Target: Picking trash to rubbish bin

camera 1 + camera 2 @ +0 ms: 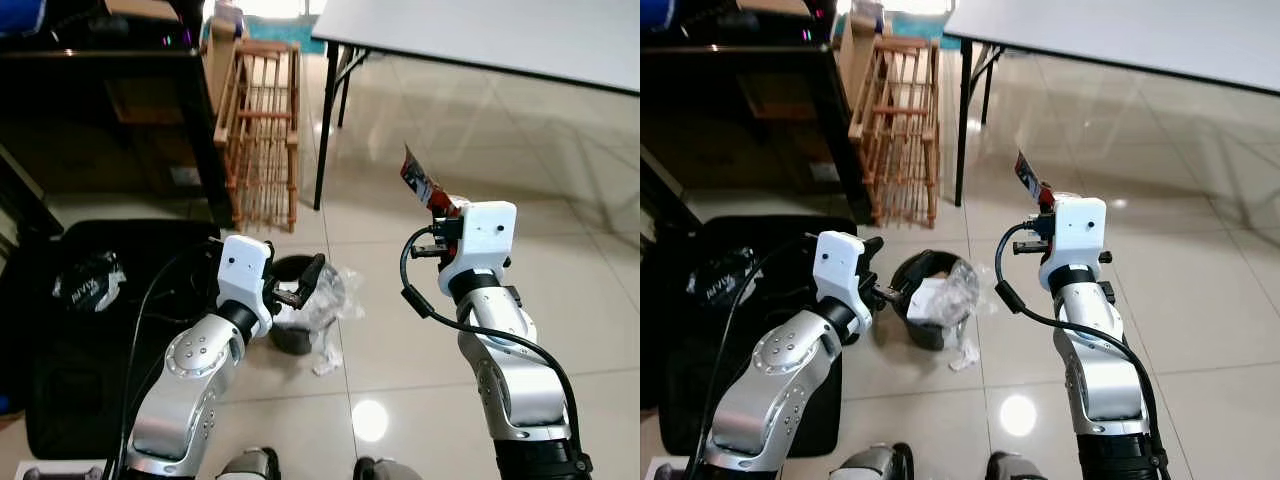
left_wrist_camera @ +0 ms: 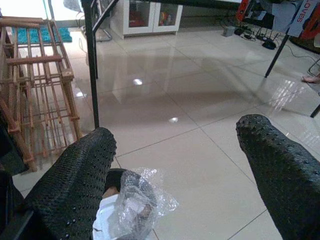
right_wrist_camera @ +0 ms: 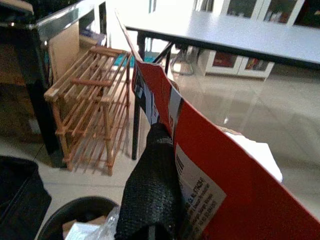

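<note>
Keep your right gripper [image 1: 432, 205], jaws clamped on the red wrapper [image 1: 418, 181], travelling until squarely over the bin [image 1: 930, 300] before releasing; left gripper [image 1: 300, 287] waits wide open.

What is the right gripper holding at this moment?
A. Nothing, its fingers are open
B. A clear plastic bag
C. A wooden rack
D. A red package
D: the right gripper is shut on a red package, held up above the floor to the right of the black rubbish bin, while the left gripper is open near the bin.
</note>
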`<state>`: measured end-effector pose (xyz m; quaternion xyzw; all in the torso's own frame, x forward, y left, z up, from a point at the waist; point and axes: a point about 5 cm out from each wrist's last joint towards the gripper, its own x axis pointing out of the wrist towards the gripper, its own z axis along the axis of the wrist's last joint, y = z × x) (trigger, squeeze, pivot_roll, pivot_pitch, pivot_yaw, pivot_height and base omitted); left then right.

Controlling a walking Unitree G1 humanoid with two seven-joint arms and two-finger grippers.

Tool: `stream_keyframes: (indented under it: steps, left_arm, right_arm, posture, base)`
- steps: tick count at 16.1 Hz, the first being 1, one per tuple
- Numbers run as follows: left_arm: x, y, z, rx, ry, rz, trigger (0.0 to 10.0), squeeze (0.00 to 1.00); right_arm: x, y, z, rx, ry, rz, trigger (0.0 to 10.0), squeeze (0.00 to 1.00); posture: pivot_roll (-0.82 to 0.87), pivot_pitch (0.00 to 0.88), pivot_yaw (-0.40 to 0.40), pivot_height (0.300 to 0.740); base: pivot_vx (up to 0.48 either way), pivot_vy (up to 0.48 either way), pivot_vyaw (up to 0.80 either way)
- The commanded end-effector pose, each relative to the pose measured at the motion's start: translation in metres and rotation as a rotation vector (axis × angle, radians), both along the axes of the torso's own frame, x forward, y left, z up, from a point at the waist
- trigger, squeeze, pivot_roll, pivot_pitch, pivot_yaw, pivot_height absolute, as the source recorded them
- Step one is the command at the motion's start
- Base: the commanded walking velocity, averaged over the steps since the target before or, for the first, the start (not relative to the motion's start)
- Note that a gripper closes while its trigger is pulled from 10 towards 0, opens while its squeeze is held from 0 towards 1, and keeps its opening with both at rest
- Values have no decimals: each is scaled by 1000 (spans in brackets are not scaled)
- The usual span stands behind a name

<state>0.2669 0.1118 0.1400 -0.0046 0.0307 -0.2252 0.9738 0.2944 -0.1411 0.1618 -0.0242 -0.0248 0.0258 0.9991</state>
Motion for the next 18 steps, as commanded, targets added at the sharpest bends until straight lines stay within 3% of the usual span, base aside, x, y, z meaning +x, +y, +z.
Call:
stream_keyframes:
  steps: [1, 5, 12, 18]
  left_arm:
    - [-2, 2, 3, 1, -11, 13, 10000, 0]
    - [-3, 3, 5, -34, -7, 43, 10000, 0]
    - [-7, 3, 8, -17, -21, 52, 10000, 0]
    - [-9, 2, 7, -10, -16, 53, 10000, 0]
  right_arm:
    - [0, 0, -1, 8, 14, 5, 10000, 0]
    - [-4, 0, -4, 14, 29, 11, 10000, 0]
    - [-6, 21, -5, 33, 36, 72, 10000, 0]
    - [-4, 22, -5, 40, 36, 67, 10000, 0]
  posture:
    - [57, 207, -49, 740]
    - [61, 230, -52, 740]
    - [83, 264, -51, 740]
    - [86, 264, -47, 740]
  base:
    - [0, 0, 0]
    - [0, 0, 0]
    - [0, 0, 0]
    - [0, 0, 0]
